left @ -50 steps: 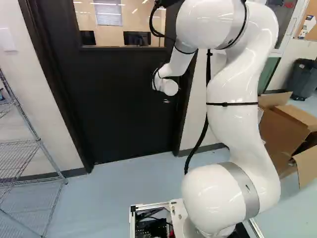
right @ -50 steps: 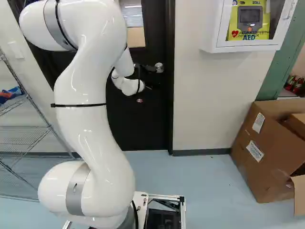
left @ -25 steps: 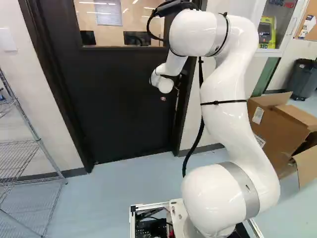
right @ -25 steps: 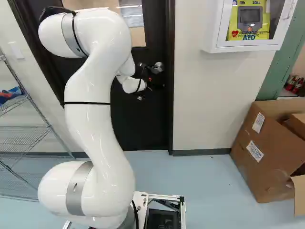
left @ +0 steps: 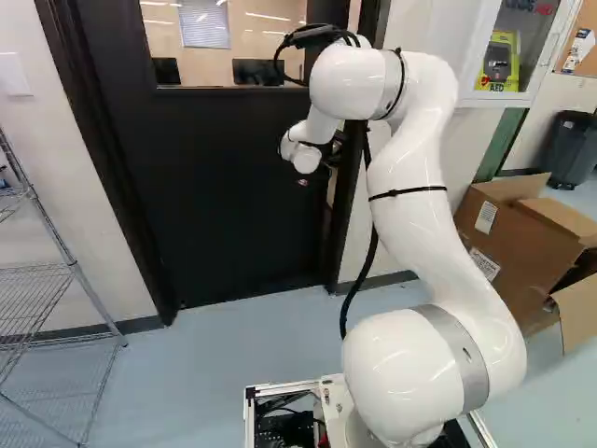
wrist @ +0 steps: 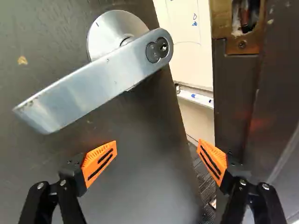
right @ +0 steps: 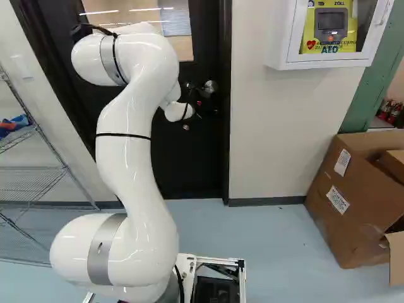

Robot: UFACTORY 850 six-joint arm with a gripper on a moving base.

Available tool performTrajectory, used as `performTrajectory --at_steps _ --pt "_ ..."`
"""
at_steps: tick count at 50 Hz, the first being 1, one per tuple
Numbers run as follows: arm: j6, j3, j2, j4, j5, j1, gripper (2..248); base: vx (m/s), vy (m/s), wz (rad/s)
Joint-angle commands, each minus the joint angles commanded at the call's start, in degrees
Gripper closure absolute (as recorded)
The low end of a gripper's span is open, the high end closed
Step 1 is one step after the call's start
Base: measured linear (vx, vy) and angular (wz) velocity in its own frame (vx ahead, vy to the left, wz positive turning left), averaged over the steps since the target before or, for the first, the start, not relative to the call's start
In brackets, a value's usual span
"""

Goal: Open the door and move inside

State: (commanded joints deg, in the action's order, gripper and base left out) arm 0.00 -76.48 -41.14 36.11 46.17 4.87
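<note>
The room (wrist: pixel 189 60) beyond the door (left: pixel 215 187) is mostly hidden. Only my wrist view shows the tool (right: pixel 204 105) spread open.

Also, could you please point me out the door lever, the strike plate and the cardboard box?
Door lever (wrist: pixel 93 84), wrist view: middle of its bar.
Strike plate (wrist: pixel 222 18), wrist view: metal beside its opening.
Cardboard box (right: pixel 344 237), right base view: side wall, below the labels.

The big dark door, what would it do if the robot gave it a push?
The door would probably swing rather than tip, since a gap shows beside its frame. It looks stiff and flat, so it shouldn't bend. Being tall and wide, it may feel heavy and start slowly.
</note>
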Motion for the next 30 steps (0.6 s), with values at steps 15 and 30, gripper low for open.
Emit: performTrajectory --at_steps 15,30 --pt "0.00 -5.93 -4.20 0.00 0.00 0.24 3 0.000 0.000 0.000" --pt "0.00 -8.16 -5.76 0.00 0.00 0.67 3 0.000 0.000 0.000"
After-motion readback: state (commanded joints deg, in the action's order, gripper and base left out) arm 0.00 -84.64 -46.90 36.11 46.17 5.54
